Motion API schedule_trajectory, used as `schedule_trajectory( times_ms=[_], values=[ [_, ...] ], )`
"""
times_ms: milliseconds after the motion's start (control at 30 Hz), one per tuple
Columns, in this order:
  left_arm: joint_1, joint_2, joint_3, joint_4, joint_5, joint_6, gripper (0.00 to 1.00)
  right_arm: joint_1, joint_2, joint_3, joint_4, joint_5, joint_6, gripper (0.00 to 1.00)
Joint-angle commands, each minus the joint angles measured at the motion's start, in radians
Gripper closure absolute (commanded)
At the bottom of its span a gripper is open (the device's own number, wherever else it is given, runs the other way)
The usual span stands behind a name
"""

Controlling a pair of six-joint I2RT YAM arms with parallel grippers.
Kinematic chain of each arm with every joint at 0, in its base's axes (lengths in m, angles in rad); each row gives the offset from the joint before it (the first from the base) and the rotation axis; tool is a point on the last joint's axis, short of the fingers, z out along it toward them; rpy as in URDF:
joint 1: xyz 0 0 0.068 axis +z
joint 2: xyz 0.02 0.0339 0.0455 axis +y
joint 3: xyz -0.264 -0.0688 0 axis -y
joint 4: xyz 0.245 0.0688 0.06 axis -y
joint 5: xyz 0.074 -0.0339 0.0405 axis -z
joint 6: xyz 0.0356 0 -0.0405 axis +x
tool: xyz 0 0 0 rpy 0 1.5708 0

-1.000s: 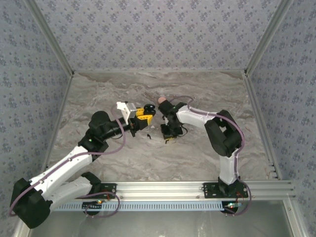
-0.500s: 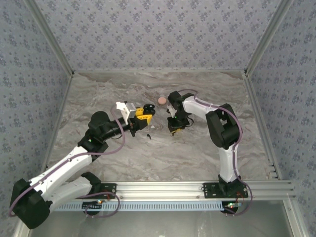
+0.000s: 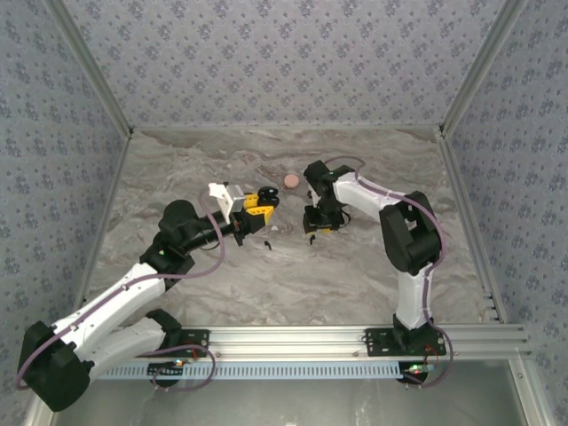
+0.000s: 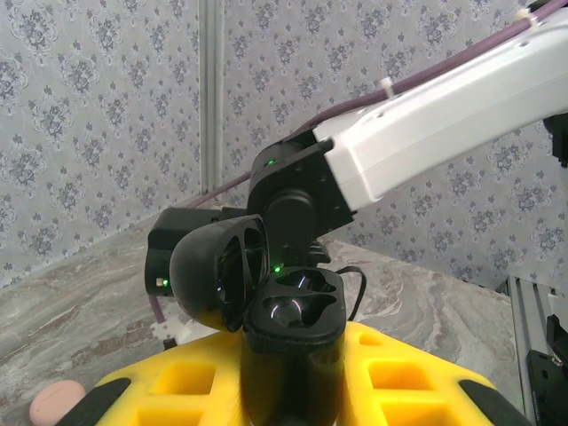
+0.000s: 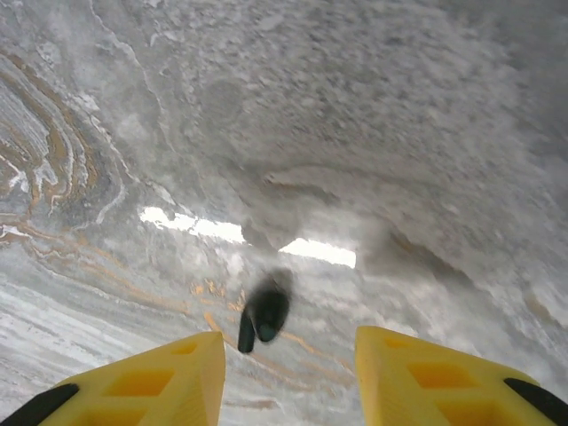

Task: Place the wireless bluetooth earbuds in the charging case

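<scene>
Right fingers [image 5: 151,373] now parted, black earbud [image 5: 264,318] beneath

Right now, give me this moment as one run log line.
left gripper: shut on charging case, lid open | right gripper: open above black earbud on table | insertion: not yet

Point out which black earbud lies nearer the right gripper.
The black earbud just ahead of the right gripper's parted fingers; the other black earbud lies near the left gripper.

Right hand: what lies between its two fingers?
In the right wrist view, a blurred black earbud lies between the right hand's open fingers, over the table.
</scene>
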Motion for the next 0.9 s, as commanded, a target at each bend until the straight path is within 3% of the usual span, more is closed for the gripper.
schedule_trajectory(
  times_ms=[0, 333, 867],
  values=[
    [0.001, -0.012, 0.01, 0.024, -0.003, 0.014, 0.77, 0.021, -0.044, -0.025, -0.007, 0.04, 0.11, 0.58],
    [0.001, -0.007, 0.012, 0.027, -0.001, 0.012, 0.76, 0.069, -0.009, -0.031, 0.022, 0.063, 0.219, 0.63],
    [0.001, -0.007, 0.01, 0.021, -0.002, 0.014, 0.76, 0.077, 0.062, 0.01, 0.019, 0.096, 0.233, 0.7]
  ],
)
